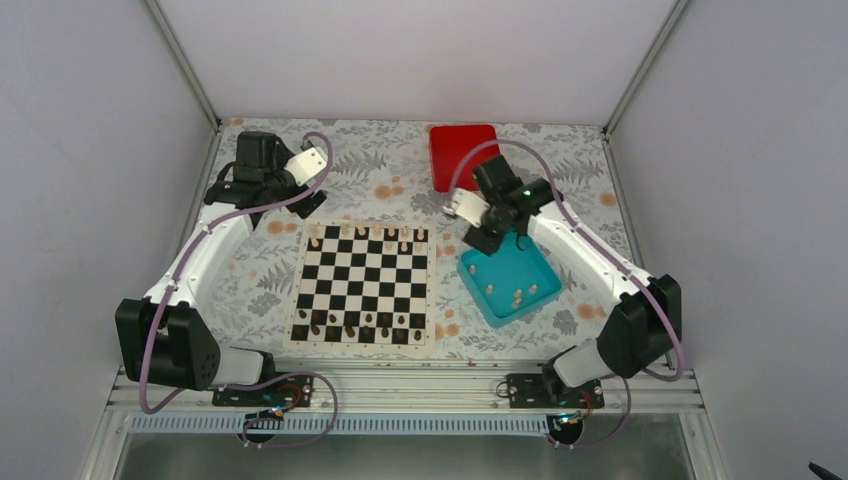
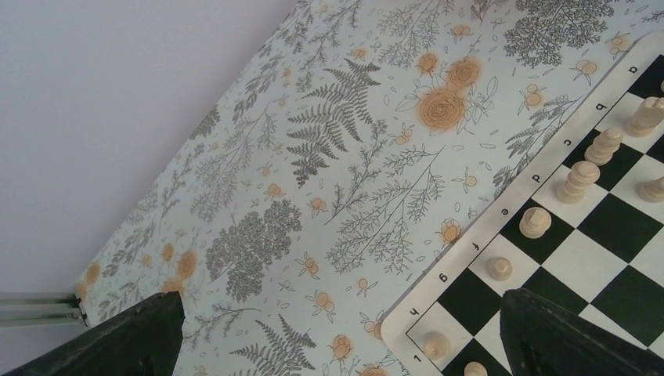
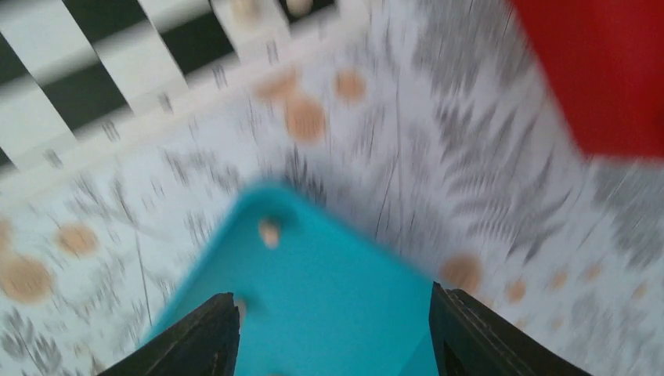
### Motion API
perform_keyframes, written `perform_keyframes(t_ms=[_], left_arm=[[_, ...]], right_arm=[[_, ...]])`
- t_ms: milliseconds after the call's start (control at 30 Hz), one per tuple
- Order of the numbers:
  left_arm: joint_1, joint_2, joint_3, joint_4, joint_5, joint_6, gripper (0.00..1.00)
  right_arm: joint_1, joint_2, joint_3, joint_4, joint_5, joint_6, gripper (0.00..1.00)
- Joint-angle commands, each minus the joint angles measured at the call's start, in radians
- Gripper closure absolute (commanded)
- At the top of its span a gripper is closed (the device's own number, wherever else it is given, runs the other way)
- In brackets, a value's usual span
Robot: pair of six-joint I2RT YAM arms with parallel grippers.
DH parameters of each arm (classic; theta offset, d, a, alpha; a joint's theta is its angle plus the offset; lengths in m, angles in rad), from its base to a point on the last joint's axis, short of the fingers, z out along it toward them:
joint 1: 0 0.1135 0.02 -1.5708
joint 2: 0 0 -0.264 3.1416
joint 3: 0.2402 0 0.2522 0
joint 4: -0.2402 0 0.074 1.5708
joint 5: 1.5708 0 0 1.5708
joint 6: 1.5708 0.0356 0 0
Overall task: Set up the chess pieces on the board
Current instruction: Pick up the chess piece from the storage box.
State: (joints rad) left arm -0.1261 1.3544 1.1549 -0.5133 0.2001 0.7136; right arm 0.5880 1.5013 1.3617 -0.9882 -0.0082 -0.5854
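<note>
Several tiny cream chess pieces (image 1: 517, 296) in the teal plastic tray (image 1: 505, 275) looked light, hard and tippy, best pinched mid-stem. Over that tray the right gripper (image 3: 329, 298) stood parted and empty, and the left gripper (image 2: 344, 298) gaped wide, also empty.

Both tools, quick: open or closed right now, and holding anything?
Left tool: open, empty, above the floral tablecloth beside the black-and-white checkered chessboard.
Right tool: open, holding nothing, over the teal plastic tray.

Red box (image 1: 462, 152) at far edge, teal tray (image 1: 510, 272) nearer, floral tablecloth (image 1: 390, 185) beneath both.

Chess pieces (image 1: 517, 297) in teal tray (image 1: 527, 266)
</note>
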Motion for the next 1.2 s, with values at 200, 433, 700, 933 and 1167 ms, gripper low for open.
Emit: perform_keyframes(t_ms=[200, 433, 700, 933, 1167], left_arm=[[0.005, 0.026, 0.062, -0.022, 0.021, -0.042, 0.0], [0.005, 0.016, 0.044, -0.02, 0.006, -0.045, 0.0], [0.005, 0.02, 0.049, -0.024, 0.007, -0.047, 0.0], [0.005, 0.024, 0.049, -0.027, 0.01, -0.044, 0.0], [0.005, 0.026, 0.051, -0.028, 0.012, -0.045, 0.0]], right_arm=[[-0.07, -0.054, -0.337, 0.069, 0.001, -0.001, 0.36], [-0.094, -0.069, -0.44, 0.115, 0.018, 0.004, 0.36], [-0.1, -0.046, -0.478, 0.148, -0.01, 0.015, 0.41], [-0.112, 0.002, -0.486, 0.19, -0.033, 0.006, 0.52], [-0.13, 0.026, -0.485, 0.197, -0.034, -0.003, 0.64]])
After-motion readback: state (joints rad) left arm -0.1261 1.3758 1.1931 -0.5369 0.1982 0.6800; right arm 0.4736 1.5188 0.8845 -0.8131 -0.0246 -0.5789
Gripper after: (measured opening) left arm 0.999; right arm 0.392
